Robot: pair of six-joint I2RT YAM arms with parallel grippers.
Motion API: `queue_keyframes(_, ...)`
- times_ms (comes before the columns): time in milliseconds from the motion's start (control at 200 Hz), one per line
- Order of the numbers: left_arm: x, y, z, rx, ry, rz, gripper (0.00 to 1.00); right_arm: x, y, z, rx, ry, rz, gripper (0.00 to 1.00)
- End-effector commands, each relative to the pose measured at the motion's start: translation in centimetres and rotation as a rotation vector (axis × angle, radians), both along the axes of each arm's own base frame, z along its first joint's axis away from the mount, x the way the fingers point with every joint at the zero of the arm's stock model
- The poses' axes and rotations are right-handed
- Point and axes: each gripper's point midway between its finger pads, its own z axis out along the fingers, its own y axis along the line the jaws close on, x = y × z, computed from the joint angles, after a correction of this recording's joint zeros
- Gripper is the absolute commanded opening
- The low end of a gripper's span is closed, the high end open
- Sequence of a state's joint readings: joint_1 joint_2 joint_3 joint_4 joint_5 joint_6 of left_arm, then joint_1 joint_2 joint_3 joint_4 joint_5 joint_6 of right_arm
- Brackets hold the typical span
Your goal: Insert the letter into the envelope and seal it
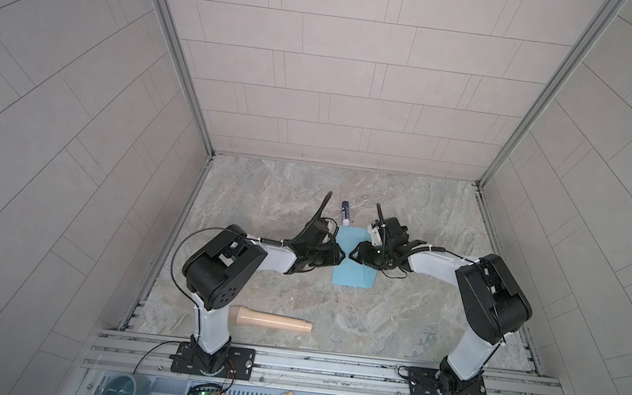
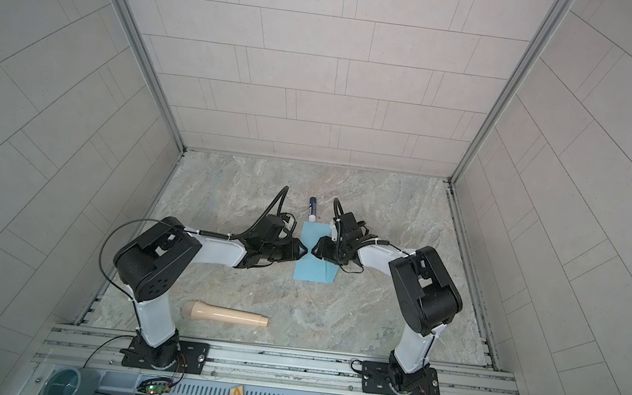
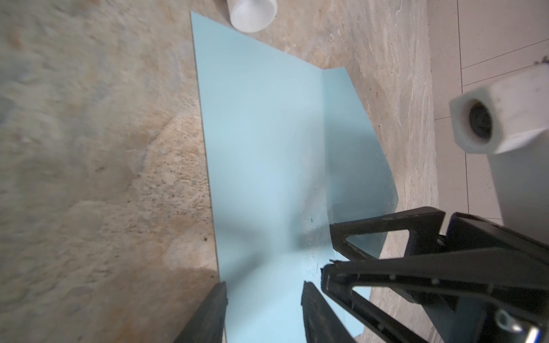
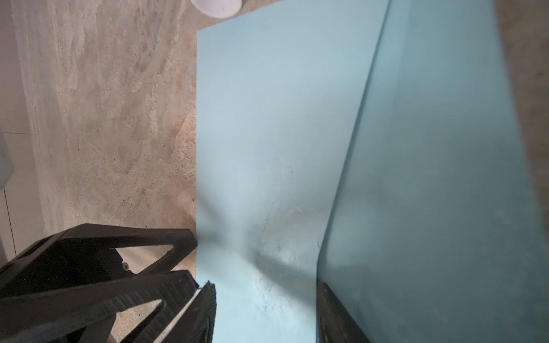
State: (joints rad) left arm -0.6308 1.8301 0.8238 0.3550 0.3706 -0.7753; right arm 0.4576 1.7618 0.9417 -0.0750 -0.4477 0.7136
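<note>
Envelope [image 1: 350,274] [image 2: 311,270] lies flat on the marble table [image 1: 416,301], centre of both top views, long axis running up and down the frame. Its flap [image 1: 368,281], along the right edge, stands up off the table rather than lying folded over.

Left gripper [image 1: 342,254] and right gripper [image 1: 352,255] meet tip to tip over the middle of the envelope; in both top views the tips look almost touching.

Left wrist view: left gripper [image 3: 263,286] jaws apart, bare blue paper [image 3: 261,133] showing in the gap, nothing clamped.

Right wrist view: right gripper [image 4: 266,286] jaws also apart, one finger at the raised flap [image 4: 430,178], the other over the envelope body [image 4: 267,118]. Cannot tell whether either tip presses on the paper. A pale rough patch [image 4: 292,234] sits on the body near the fold; possibly glue, the view is too soft to be sure.

Glue stick [image 1: 345,212] lies just above the envelope's upper edge, white end toward it. Beige tapered cylinder [image 1: 270,320] lies lower left, well apart.
</note>
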Motion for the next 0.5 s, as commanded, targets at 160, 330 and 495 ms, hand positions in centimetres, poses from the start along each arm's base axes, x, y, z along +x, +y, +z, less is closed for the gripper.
queue_keyframes(160, -1.1, -0.1, -1.4, 0.011, 0.036, -0.011, 0.48, -0.5, 0.7, -0.6, 0.009, 0.025, 0.004, 0.53)
queue_keyframes(330, -0.9, 0.1, -0.6, 0.020, 0.015, -0.013, 0.48, -0.2, 0.3, 0.4, -0.007, 0.001, 0.005, 0.53)
queue_keyframes(495, -0.5, 1.3, 2.0, 0.069, -0.057, -0.018, 0.52, 0.2, -0.7, 3.2, -0.051, -0.062, 0.010, 0.55)
